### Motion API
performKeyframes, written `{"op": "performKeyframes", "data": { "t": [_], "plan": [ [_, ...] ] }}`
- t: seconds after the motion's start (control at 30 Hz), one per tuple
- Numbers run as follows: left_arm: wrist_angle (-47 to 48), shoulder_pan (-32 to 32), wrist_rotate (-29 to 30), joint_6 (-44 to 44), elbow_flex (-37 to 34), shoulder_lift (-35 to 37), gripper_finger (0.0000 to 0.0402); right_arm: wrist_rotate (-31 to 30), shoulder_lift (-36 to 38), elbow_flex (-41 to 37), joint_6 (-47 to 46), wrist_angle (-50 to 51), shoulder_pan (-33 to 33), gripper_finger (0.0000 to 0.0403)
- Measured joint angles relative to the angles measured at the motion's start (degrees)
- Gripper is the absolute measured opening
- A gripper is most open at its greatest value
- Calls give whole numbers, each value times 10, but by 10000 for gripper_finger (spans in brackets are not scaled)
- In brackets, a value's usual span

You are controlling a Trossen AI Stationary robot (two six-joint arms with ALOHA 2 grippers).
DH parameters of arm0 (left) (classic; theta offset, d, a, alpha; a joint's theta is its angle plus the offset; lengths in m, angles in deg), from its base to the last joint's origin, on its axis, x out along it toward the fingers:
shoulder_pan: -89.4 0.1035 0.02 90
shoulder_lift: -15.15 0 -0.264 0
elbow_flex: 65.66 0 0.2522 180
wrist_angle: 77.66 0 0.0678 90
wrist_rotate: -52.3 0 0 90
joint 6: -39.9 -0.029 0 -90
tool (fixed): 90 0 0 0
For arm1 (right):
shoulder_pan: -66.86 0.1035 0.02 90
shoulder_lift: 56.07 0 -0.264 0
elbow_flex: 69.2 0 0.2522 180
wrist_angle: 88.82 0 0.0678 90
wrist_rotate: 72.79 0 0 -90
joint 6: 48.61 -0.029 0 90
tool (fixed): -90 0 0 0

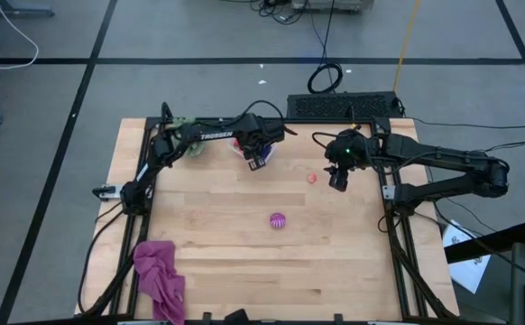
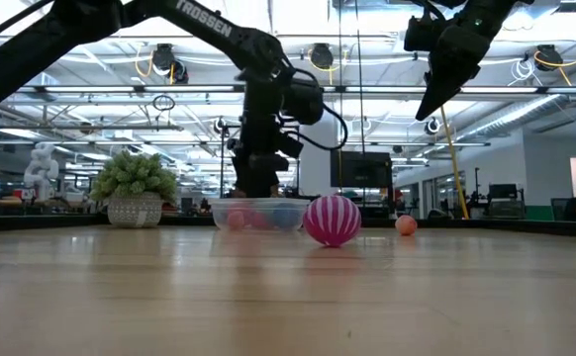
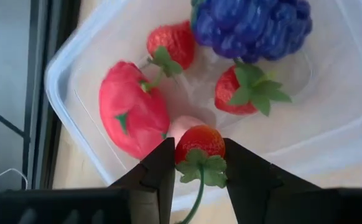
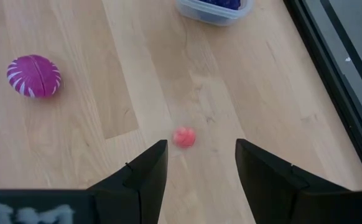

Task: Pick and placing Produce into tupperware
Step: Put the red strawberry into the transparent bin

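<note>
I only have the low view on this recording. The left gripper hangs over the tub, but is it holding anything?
Observer: Yes. The left gripper is shut on a strawberry, above the tupperware.
Operator: What is already in the tub?
Observer: Two strawberries, a purple grape bunch, a red pepper and a pink piece.
Operator: And the right gripper up top?
Observer: The right gripper is open and empty, above the small pink piece on the table.
</note>
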Motion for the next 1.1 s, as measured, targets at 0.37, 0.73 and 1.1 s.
{"op": "performKeyframes", "data": {
  "t": [0.37,0.73,1.1],
  "plan": [
    [-23,2,-16,-15,-3,0,121,0,0,0,-4,0,0,181],
    [-22,7,-16,-15,-3,0,121,0,0,0,-4,0,0,181],
    [-17,16,-17,-22,-3,0,121,0,0,0,-4,0,0,181]
  ]
}}
